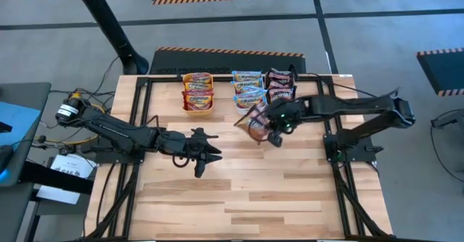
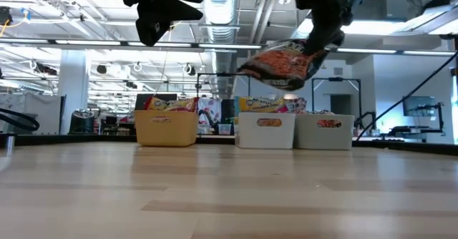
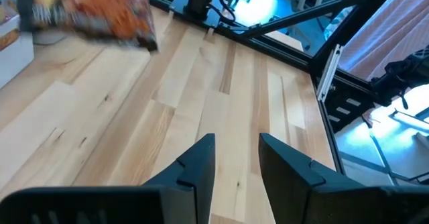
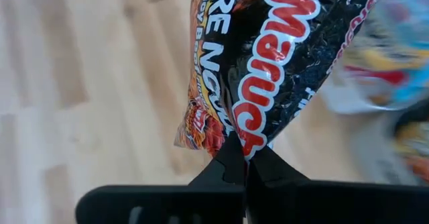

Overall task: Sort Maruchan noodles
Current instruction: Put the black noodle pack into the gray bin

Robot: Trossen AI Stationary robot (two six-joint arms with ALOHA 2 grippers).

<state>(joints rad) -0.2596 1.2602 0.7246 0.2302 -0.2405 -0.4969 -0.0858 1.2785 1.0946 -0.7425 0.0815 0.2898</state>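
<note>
Right wrist view, right claw pinching crinkly dark packet, left claw parted, empty.

In the right wrist view the dark noodle packet is cut off at the picture's edge, so its brand word and the flavour words cannot be read whole. Beyond this packet, the bins and the packets inside them are only a blur of colours. In the low view the right gripper above the packet is cut by the picture's edge, and the small print on the orange bin beyond is too small to read.
</note>
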